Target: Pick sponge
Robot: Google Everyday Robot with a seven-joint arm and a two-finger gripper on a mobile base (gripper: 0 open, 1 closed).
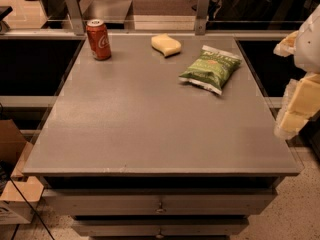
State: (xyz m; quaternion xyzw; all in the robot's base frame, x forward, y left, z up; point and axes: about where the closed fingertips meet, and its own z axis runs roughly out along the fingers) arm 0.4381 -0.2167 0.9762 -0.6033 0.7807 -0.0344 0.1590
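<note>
The sponge (166, 44) is a small pale yellow block with wavy edges, lying at the far middle of the grey table (150, 124). My gripper (298, 100) is at the right edge of the view, beyond the table's right side, far from the sponge and nearer the camera. Its pale yellow blocky fingers (300, 106) hold nothing that I can see.
A red soda can (98, 39) stands upright at the far left of the table. A green chip bag (211, 68) lies right of the sponge. A glass rail with metal posts (72, 9) runs behind the table. A cardboard box (12, 184) sits on the floor at left.
</note>
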